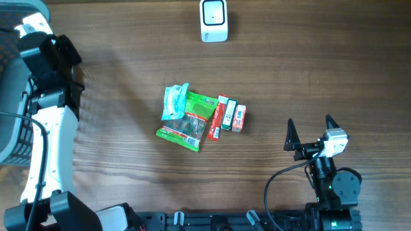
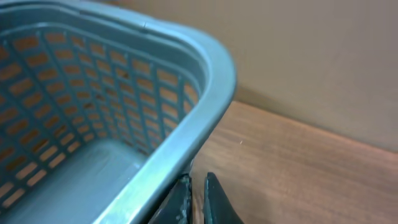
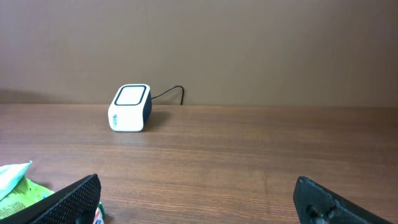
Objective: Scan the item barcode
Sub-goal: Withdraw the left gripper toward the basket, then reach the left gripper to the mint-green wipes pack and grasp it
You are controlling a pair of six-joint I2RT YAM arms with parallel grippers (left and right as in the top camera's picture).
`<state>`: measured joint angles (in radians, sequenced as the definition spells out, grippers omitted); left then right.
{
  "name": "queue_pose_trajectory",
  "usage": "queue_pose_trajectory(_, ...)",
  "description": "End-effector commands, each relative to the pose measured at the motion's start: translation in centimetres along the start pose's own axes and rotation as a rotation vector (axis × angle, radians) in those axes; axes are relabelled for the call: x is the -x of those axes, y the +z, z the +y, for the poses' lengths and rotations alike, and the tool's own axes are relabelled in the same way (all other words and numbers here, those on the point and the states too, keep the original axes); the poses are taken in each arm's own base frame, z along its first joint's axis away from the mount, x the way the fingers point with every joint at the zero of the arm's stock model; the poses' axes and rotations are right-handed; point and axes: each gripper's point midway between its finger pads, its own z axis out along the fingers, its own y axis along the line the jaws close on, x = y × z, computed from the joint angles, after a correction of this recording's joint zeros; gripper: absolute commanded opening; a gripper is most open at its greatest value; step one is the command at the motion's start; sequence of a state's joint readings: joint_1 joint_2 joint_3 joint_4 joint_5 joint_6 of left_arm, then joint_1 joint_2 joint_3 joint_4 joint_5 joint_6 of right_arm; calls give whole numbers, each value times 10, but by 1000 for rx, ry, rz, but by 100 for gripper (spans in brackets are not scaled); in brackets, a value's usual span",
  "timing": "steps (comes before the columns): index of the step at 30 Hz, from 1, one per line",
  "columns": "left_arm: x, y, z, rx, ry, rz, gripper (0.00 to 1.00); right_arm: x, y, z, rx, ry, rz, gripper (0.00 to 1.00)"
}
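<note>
A small pile of items lies mid-table: a green packet (image 1: pixel 192 122) with a pale blue packet (image 1: pixel 174 101) on it, then a red box (image 1: pixel 221 113), a dark green box (image 1: pixel 230 117) and a small orange-and-white box (image 1: pixel 239 119). The white barcode scanner (image 1: pixel 214 20) stands at the far edge; it shows as the scanner (image 3: pixel 130 107) in the right wrist view. My right gripper (image 1: pixel 310 122) is open and empty, right of the pile, facing the scanner. My left gripper (image 2: pixel 198 193) is shut on nothing, at the rim of the grey basket (image 2: pixel 211 81).
The grey mesh basket (image 1: pixel 9 128) stands at the table's left edge, with my left arm (image 1: pixel 48 58) beside it. A cable runs from the scanner to the wall. The packets' corner (image 3: pixel 18 180) shows beside the right gripper's left finger.
</note>
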<state>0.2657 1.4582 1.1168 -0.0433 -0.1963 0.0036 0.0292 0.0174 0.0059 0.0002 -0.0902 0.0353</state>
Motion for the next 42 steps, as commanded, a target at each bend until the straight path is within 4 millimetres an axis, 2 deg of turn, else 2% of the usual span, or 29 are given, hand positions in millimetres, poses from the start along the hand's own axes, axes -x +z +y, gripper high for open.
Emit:
queue_pose_trajectory(1,7,3,5,9,6,-25,4,2,0,2,12,-10,-8,100)
queue_pose_trajectory(4,8,4,14,26,-2,-25,4,2,0,2,12,-9,-8,100)
queue_pose_trajectory(11,11,5,19,36,-8,-41,4,2,0,2,12,-10,-8,100)
queue_pose_trajectory(15,17,-3,-4,-14,6,-60,4,2,0,2,12,-10,-8,100)
queue_pose_trajectory(18,24,-21,-34,-80,26,-77,5,2,0,2,12,-10,-8,100)
queue_pose_trajectory(19,24,-30,-48,-112,37,-75,11,2,0,2,12,-10,-8,100)
queue_pose_trajectory(20,22,-38,-59,-140,48,-65,23,2,0,2,12,-10,-8,100)
queue_pose_trajectory(21,13,-49,-79,-187,44,-28,43,2,0,2,12,-10,-8,100)
queue_pose_trajectory(22,2,-55,-90,-212,32,15,63,2,0,2,12,-10,-8,100)
queue_pose_trajectory(23,-14,-62,-103,-248,20,81,71,2,0,2,12,-10,-8,100)
queue_pose_trajectory(24,-29,-67,-113,-282,14,142,76,2,0,2,12,-10,-8,100)
queue_pose_trajectory(25,-61,-78,-132,-361,2,276,84,2,0,2,12,-10,-8,100)
queue_pose_trajectory(27,-110,-99,-158,-482,-2,490,92,2,0,2,12,-10,-8,100)
queue_pose_trajectory(30,-166,-119,-183,-586,41,726,100,2,0,2,12,-10,-8,100)
queue_pose_trajectory(31,-188,-120,-187,-578,73,795,100,2,0,2,12,-10,-8,100)
queue_pose_trajectory(32,-201,-119,-189,-575,97,834,100,2,0,2,12,-9,-8,100)
queue_pose_trajectory(34,-228,-116,-195,-564,128,908,93,2,0,2,12,-10,-8,100)
queue_pose_trajectory(36,-246,-115,-199,-561,148,956,75,2,0,2,12,-10,-8,100)
queue_pose_trajectory(37,-254,-116,-202,-566,155,978,57,2,0,2,12,-10,-8,100)
queue_pose_trajectory(39,-265,-120,-208,-582,169,1014,48,2,0,2,12,-10,-8,100)
queue_pose_trajectory(40,-271,-122,-210,-584,182,1026,49,2,0,2,12,-10,-8,100)
queue_pose_trajectory(42,-277,-126,-214,-590,200,1040,64,2,0,2,12,-9,-8,100)
